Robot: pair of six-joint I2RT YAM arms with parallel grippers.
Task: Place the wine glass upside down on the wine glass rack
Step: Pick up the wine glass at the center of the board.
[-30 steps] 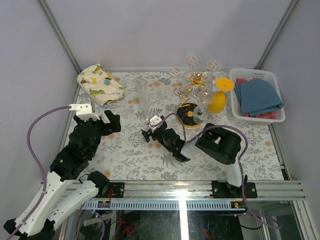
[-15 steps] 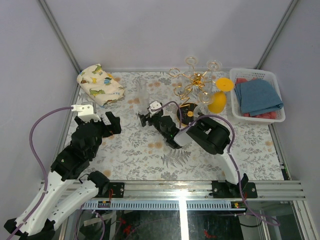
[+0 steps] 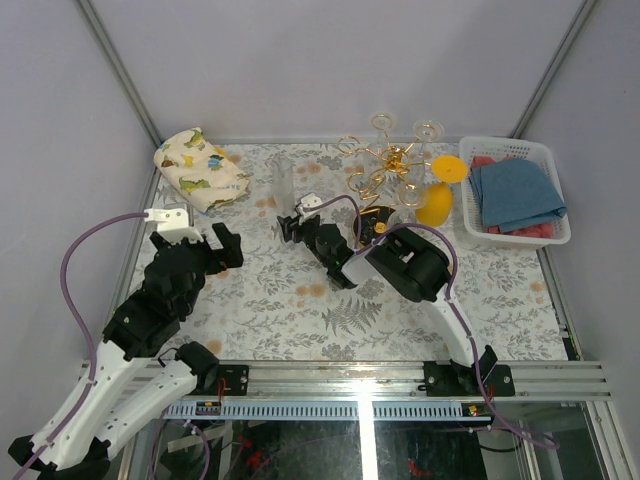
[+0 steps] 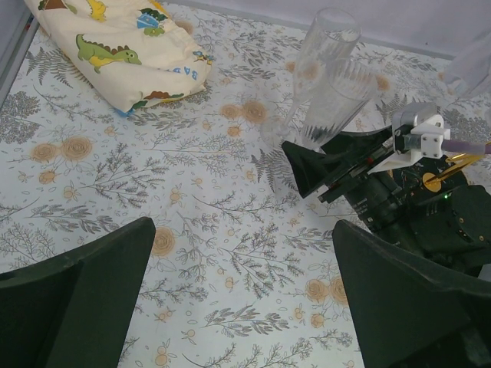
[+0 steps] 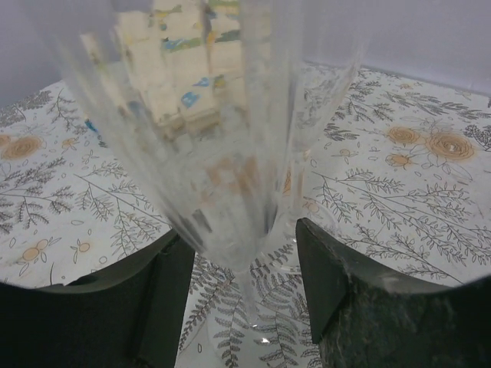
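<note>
Now our right gripper [image 5: 244, 264] has its jaws either side of the lower bowl of the clear fluted wine glass [image 5: 222, 138], upright on the floral table [image 3: 260, 300] (whether they actually press it we cannot tell), while our left gripper [image 4: 242, 230] hangs spread wide and empty. We judge the task barely begun: lifting, inverting and hanging the glass on the gold wine glass rack [image 3: 392, 165] all remain.

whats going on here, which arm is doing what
The right claw straddles the lower bowl of a clear ribbed wine glass standing upright on the table; no firm grip shows yet. The left claw hangs open, away from it. The gold wine glass rack stands behind, a yellow glass hanging upside down on it.
</note>
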